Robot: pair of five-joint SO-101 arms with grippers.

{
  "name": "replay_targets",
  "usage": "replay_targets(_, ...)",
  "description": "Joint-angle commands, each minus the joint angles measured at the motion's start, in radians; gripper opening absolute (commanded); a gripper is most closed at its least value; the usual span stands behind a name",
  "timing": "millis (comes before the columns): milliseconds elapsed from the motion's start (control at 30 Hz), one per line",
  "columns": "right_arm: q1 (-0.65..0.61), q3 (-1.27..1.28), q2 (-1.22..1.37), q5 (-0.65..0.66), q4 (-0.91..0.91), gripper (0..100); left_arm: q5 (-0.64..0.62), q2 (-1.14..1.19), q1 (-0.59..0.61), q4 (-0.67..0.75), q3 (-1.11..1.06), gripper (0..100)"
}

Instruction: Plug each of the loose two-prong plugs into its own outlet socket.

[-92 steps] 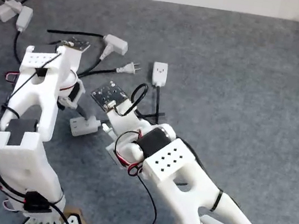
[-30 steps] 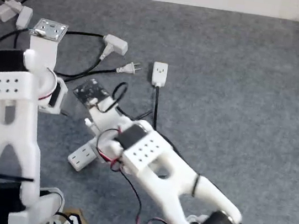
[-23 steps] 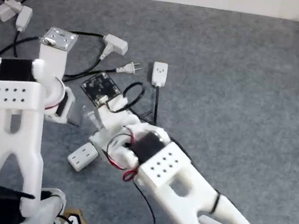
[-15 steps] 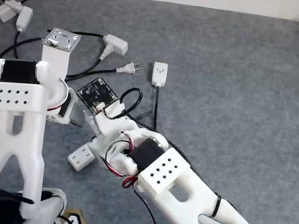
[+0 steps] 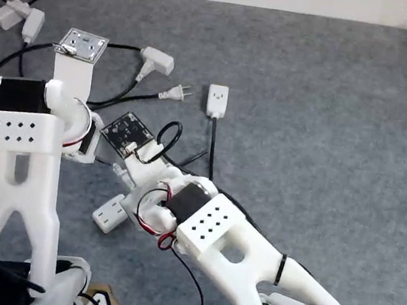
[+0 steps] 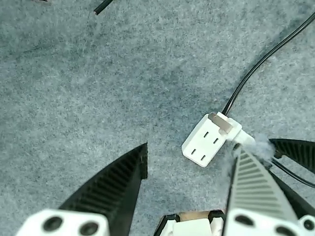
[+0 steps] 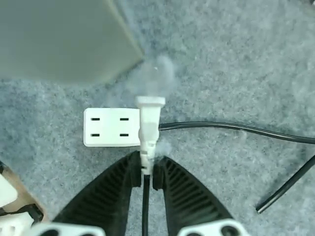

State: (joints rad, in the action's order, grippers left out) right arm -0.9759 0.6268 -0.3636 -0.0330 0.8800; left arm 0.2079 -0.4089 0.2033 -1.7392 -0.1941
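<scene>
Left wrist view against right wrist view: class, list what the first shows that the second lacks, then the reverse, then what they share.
Left wrist view, not the right: the left gripper standing open, wide apart above the carpet. Right wrist view, not the left: the right gripper seen close, shut on the white plug where its cord leaves it, and a blurred grey slab. Shared: the white outlet block with the plug at its end, a black cable and the carpet.

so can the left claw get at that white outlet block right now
Probably yes. The left claw hangs open above the outlet block with nothing between them. The right claw, shut on a plug, crowds one end of the block, so room looks tight there.
</scene>
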Motion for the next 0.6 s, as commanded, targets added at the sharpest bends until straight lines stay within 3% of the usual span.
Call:
replay_targets(0,-0.005,-0.079,-0.007,-0.015,0.03,0.8,-0.008,-0.024,-0.015,-0.006,-0.002,28)
replay_targets(200,-0.071,-0.18,-0.008,-0.015,0.125,0.8,-0.008,-0.024,-0.018,0.083,-0.137,28)
replay_targets(567,-0.068,-0.236,-0.008,-0.015,0.18,0.8,-0.008,-0.024,-0.013,0.242,-0.361,28)
